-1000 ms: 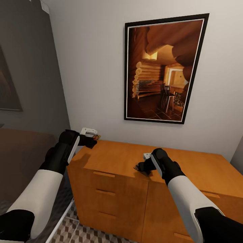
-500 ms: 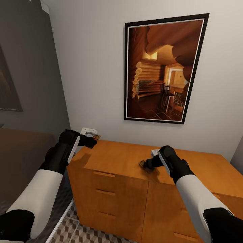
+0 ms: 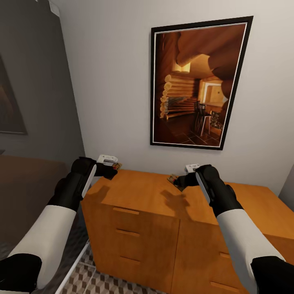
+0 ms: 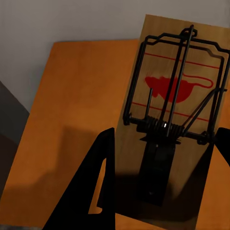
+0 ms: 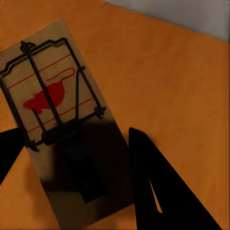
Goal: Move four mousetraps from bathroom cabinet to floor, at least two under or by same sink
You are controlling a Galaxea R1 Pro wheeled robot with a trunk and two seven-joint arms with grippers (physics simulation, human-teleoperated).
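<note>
Mousetraps held by both end effectors, above cabinet

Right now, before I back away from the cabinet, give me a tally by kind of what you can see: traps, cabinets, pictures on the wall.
Mousetraps: 2, left trap between the left fingers, right trap between the right fingers
Cabinet: 1
Framed pictures: 2
Total: 5
</note>
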